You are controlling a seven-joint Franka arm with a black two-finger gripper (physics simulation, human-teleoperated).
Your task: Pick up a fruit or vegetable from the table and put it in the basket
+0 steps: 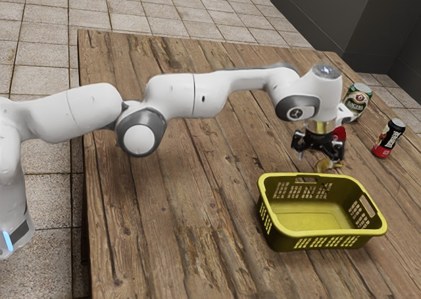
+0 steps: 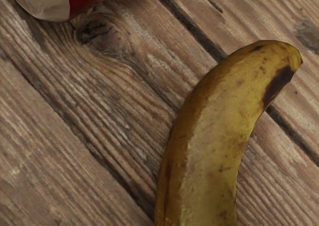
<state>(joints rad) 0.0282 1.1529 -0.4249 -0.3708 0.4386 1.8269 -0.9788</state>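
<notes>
Wrist view reveals a dark-patched banana (image 2: 207, 141).

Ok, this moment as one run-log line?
gripper: open, over banana | banana: on table, outside basket | grasp: not yet made

Table (image 1: 185, 200): wood, rough, matt, grain and dark cracks visible. Basket (image 1: 320, 240): looked like smooth plastic, slight sheen. Cans (image 1: 357, 101) (image 1: 389, 138): metal-looking, smooth.Table (image 1: 185, 200) was wood, rough and matt, with knots and open cracks. Basket (image 1: 320, 240) looked like smooth plastic, slight sheen. Banana (image 2: 209, 141) had fairly smooth, dull skin. Green can (image 1: 357, 101) looked metal, smooth. Floor tiles (image 1: 39, 65) looked matt, speckled, slightly rough.
</notes>
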